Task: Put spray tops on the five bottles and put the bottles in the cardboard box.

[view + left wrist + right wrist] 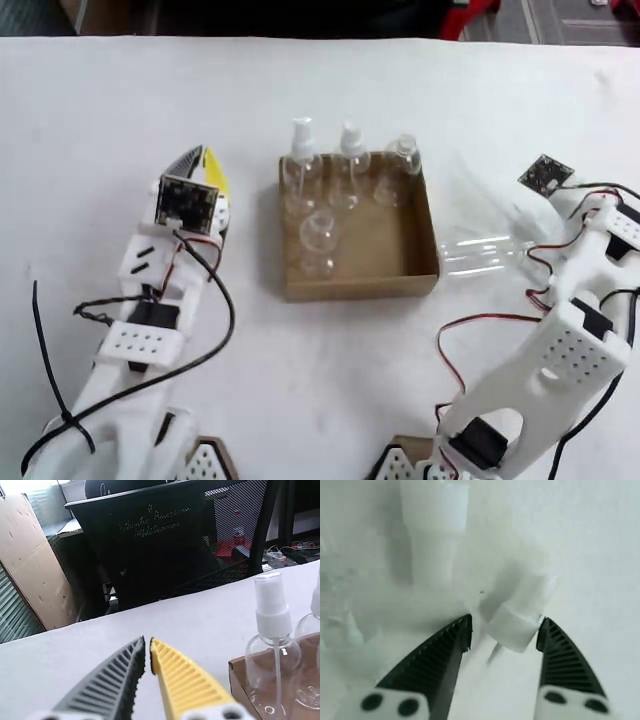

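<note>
Right claw [506, 622]: released, fingers straddling a loose spray top [520, 620] on the worktop [300, 380]
Spray top axis: slanted along the claw's reach, tube end toward the wrist
Left claw [147, 652]: clenched on nothing, beside the cardboard box [360, 287]
Nearer arm: right

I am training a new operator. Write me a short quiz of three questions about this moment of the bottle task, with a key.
1. True or false: the left gripper has its fingers shut, holding nothing.
2. How many bottles stand inside the cardboard box? A three, B four, C five.
3. Fill in: between the open fingers of the right gripper lies a white ____.
Key: 1 true; 2 B; 3 spray top.
</note>
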`<state>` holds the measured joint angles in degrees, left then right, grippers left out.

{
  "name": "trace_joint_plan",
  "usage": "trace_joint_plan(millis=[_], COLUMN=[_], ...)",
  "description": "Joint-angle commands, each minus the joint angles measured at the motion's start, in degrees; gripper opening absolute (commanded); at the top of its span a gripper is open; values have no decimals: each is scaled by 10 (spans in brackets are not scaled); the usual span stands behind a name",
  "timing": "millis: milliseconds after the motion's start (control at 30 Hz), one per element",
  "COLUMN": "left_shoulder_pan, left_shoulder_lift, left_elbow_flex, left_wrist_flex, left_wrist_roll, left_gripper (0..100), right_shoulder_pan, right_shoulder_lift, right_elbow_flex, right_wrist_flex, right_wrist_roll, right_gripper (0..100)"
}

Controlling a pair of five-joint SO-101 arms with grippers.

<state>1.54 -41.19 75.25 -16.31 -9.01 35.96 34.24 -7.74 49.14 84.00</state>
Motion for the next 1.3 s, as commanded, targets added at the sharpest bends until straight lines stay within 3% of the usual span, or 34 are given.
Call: trace_joint_plan(millis=[0,167,367,500,1267], left_shoulder_pan=[7,7,7,7,7], left_shoulder_lift=[-1,-1,-1,-1,-1], left_elbow_flex=[-6,-6,-6,-6,-6], left_wrist_flex=[-14,-14,-14,-14,-14], left_wrist_roll=[-5,-5,-5,-5,-5], left_gripper=[24,24,24,24,24], right_shoulder_pan=[-18,-38,-49,-45,-44], right_shoulder_lift=[-41,-52,-7,43,269], right_elbow_flex=[-34,-127,-233,-306,-524], right_wrist_flex=[66,133,227,243,285], right_wrist_roll=[-55,-231,-253,-325,-302], right_gripper=[181,180,177,177,175])
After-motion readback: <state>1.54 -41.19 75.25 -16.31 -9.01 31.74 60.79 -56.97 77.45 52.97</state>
